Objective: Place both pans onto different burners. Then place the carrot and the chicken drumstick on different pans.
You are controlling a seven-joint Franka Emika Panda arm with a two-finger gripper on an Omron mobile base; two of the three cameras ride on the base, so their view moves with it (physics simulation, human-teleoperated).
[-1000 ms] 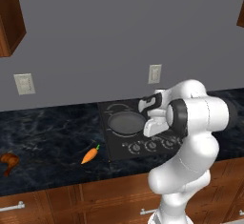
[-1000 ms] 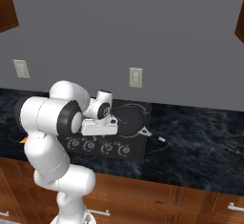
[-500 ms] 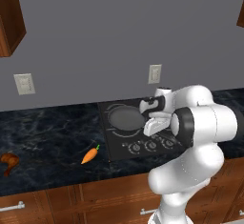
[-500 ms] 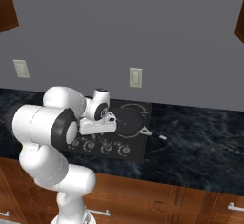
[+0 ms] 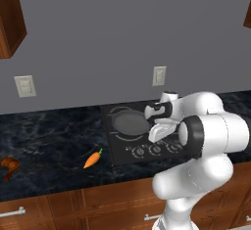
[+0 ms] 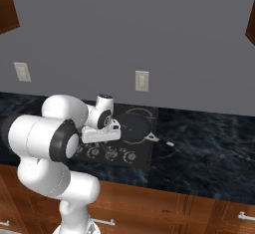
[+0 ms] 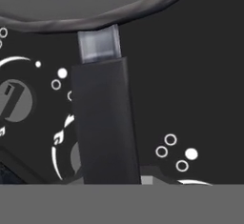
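While the arm (image 5: 206, 131) bends over the cooktop (image 6: 144, 153), pan (image 5: 130, 122) beneath, fingers' state unclear.

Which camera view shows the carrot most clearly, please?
The left base view is the best: the carrot lies in the open on the dark counter, left of the cooktop, with nothing in front of it. In the right base view, the arm stands where the carrot would be.

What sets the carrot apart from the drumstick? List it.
The carrot is bright orange with a green top; the drumstick is reddish-brown. The carrot lies close to the cooktop, the drumstick far off at the counter's left end. Both rest on the dark counter, in no pan.
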